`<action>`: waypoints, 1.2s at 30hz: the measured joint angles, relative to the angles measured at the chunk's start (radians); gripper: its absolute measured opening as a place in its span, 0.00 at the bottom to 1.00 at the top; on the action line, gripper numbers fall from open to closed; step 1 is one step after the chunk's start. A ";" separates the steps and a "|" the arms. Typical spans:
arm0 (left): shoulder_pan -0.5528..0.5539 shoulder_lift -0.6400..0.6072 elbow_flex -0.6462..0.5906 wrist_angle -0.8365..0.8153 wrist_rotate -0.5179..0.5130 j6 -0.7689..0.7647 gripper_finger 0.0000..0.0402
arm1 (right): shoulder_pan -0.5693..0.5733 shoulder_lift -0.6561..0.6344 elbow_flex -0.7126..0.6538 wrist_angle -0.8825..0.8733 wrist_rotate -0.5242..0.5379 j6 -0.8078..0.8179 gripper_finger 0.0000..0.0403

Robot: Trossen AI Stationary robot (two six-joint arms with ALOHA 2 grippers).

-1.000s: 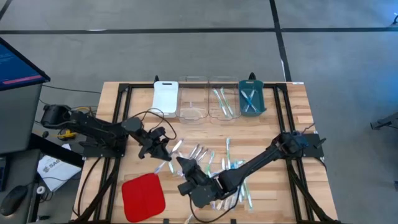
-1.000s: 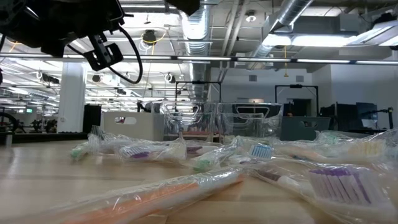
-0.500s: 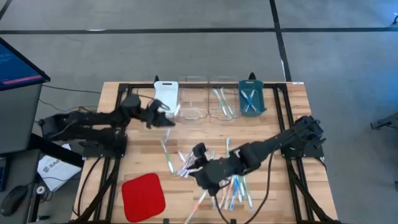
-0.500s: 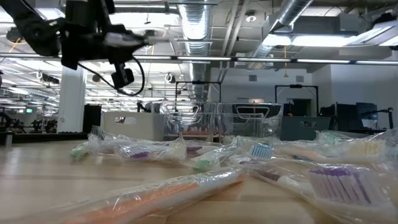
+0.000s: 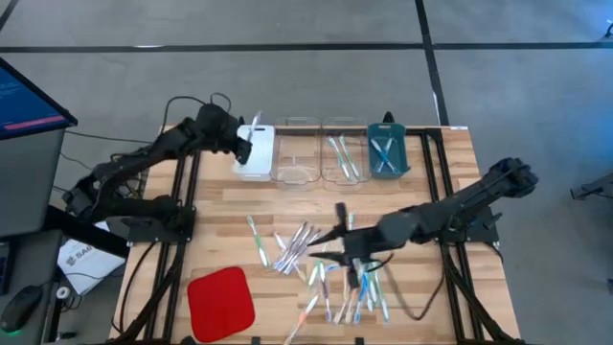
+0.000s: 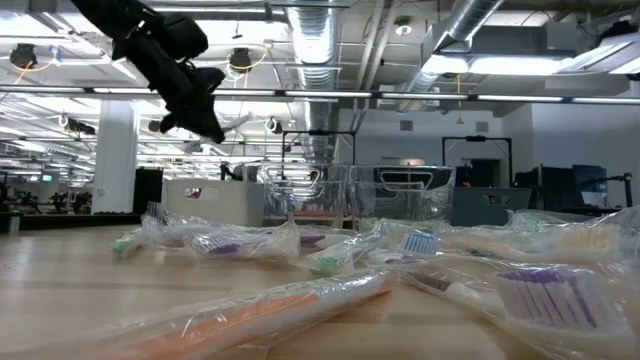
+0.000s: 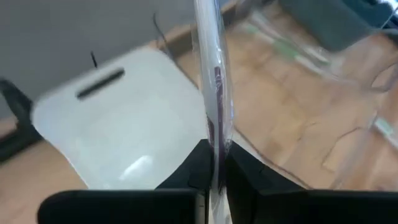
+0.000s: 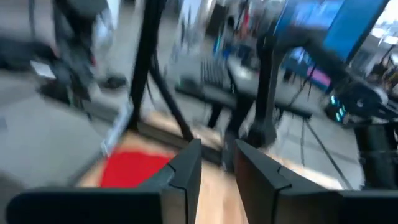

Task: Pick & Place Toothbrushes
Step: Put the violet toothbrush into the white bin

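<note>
One wrapped toothbrush (image 7: pixel 214 93) is pinched between my left fingers (image 7: pixel 211 171), which are closed tight on its clear sleeve; a purple-grey patch shows through the wrap. I hold it above the white tray (image 5: pixel 256 149) at the desk's (image 5: pixel 450 182) far edge, left of two clear trays (image 5: pixel 297 153) and a teal tray (image 5: pixel 387 153). One clear tray and the teal one each hold a few brushes. Most of the other toothbrushes (image 5: pixel 330 273) lie scattered in their wrappers across the middle of the desk, near a red pad (image 5: pixel 220 302). My right fingers (image 5: pixel 337 238) hang over that scatter, slightly parted, with nothing between them that I can see. No writing on the wrappers is readable.
</note>
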State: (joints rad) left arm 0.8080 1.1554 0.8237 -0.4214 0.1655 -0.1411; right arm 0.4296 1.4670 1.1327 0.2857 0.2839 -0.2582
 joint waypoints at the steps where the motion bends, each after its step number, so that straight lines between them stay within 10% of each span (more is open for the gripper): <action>1: 0.014 0.000 0.012 0.000 0.023 0.007 0.04 | -0.005 -0.026 -0.046 0.063 -0.001 0.014 0.22; 18: 0.043 0.388 0.145 -0.044 0.089 0.144 0.04 | -0.039 -0.104 -0.171 0.217 0.003 0.042 0.22; 36: 0.058 0.404 0.175 -0.132 -0.030 0.189 0.04 | -0.043 -0.104 -0.170 0.189 0.004 0.038 0.22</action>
State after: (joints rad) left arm 0.8665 1.5593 0.9989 -0.5533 0.1360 0.0480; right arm 0.3863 1.3632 0.9623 0.4751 0.2874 -0.2199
